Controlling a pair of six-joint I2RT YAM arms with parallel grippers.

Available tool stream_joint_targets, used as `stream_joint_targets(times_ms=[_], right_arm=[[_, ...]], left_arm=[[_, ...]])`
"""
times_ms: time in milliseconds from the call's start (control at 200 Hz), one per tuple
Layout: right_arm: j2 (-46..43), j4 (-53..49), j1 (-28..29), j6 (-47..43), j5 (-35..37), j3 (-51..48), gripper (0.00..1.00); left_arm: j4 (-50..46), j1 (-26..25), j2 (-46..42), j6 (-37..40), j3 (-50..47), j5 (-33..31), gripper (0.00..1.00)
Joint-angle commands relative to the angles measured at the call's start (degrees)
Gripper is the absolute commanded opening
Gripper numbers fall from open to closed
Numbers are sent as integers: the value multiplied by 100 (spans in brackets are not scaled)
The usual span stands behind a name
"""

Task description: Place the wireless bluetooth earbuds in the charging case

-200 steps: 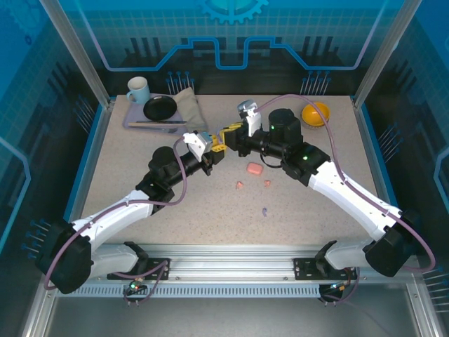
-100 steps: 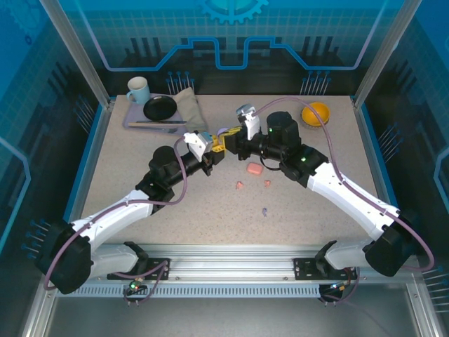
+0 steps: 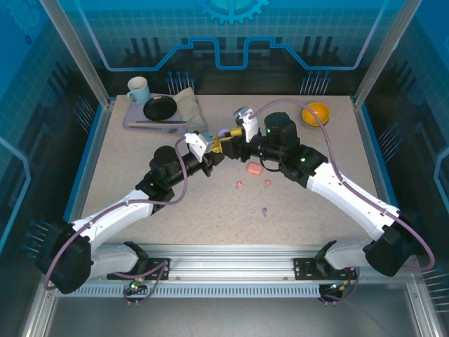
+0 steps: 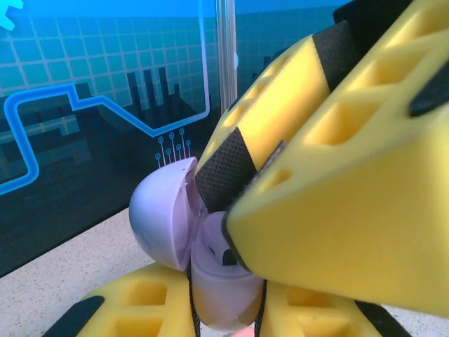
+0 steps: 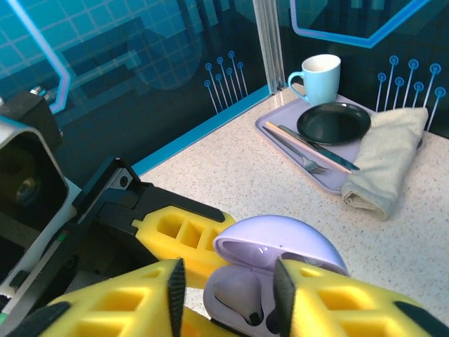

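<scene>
- My left gripper (image 4: 224, 312) clamps the pale purple rounded plastic charging case (image 5: 280, 242), whose lid is open.
- My right gripper (image 5: 228, 281) hangs over the case's well, fingers slightly parted.
- Two tiny salmon-pink plastic earbuds (image 3: 239, 185) and a pale purple earbud (image 3: 264, 210) lie on the table, well apart from both grippers.
- My right gripper has edged closer to the left one than a second ago.

cases I count: two; purple case (image 5: 280, 246), pink case (image 3: 254, 169);
pink earbuds (image 3: 239, 185) (image 3: 266, 183): two;
purple earbuds (image 3: 264, 210) loose: one;
mugs (image 3: 137, 89): one; bowls (image 3: 315, 113): one; plates (image 3: 160, 107): one
</scene>
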Motion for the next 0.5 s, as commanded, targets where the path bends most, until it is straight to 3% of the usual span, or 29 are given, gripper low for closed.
stream_joint_targets(times_ms=[0,230,495], right_arm=[[-85,-269,-11,108,162,264,49],[-316,-236,-219,604,131,424,72],[-415,-460,-502,1126,258,601,77]], left_arm=[[358,-36,-63,-70,190,51,0],[379,-31,-72,-52,140,45,0],[388,-31,-114,-35,88,31,0]])
